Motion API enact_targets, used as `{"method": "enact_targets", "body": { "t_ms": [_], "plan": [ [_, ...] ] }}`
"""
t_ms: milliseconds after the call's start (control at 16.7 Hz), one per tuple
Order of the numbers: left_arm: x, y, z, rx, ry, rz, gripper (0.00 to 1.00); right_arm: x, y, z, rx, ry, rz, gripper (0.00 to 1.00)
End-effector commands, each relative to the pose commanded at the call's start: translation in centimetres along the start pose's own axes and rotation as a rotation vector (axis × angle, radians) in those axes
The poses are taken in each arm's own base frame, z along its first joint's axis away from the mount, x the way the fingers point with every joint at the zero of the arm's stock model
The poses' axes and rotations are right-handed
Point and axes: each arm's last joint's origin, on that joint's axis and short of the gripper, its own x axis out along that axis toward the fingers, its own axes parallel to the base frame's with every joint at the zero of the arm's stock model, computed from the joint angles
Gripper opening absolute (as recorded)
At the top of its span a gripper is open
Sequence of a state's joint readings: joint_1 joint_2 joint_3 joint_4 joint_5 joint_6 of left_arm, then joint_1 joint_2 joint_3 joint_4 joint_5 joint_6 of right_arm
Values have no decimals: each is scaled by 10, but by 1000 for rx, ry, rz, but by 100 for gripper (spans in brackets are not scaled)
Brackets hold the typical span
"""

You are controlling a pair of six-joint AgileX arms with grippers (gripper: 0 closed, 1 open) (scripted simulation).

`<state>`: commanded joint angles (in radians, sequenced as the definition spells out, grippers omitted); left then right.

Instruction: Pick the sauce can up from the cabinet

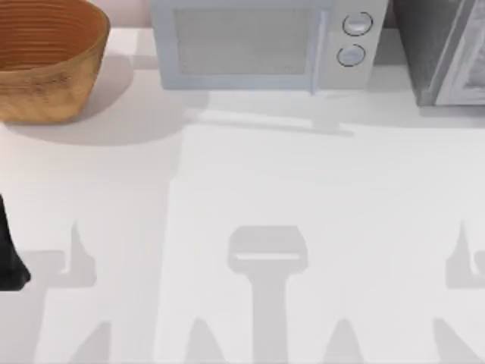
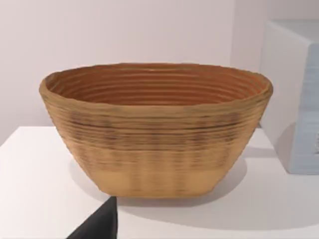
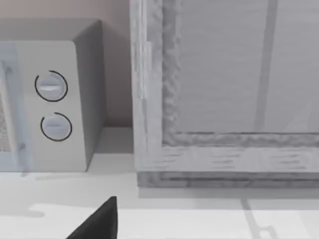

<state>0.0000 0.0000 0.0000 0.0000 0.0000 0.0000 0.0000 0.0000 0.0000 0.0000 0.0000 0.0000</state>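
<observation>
The cabinet [image 1: 443, 49] stands at the far right of the table [image 1: 303, 212], just to the right of the white microwave [image 1: 258, 42]. In the right wrist view its pale framed door [image 3: 224, 84] faces the camera and looks closed; the sauce can cannot be located, so its place relative to either gripper cannot be told. The woven basket [image 1: 45, 61] stands to the left of the microwave. A dark part of the left arm [image 1: 9, 254] lies at the table's left edge, well in front of the basket. Whether either gripper's fingers are spread or pressed together cannot be told.
</observation>
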Motion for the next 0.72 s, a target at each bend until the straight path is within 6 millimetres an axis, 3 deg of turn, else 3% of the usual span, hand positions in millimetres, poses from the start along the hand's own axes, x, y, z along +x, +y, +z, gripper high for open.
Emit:
{"method": "enact_targets", "body": {
  "t_ms": [180, 360, 540, 720],
  "plan": [
    [0, 0, 0, 0, 0, 0, 100, 0, 0, 3, 0, 3, 0, 100],
    [0, 0, 0, 0, 0, 0, 100, 1, 1, 25, 0, 27, 2, 100],
    [0, 0, 0, 0, 0, 0, 100, 6, 4, 72, -2, 47, 2, 100],
    [0, 0, 0, 0, 0, 0, 100, 20, 7, 136, -5, 50, -1, 100]
  ]
}}
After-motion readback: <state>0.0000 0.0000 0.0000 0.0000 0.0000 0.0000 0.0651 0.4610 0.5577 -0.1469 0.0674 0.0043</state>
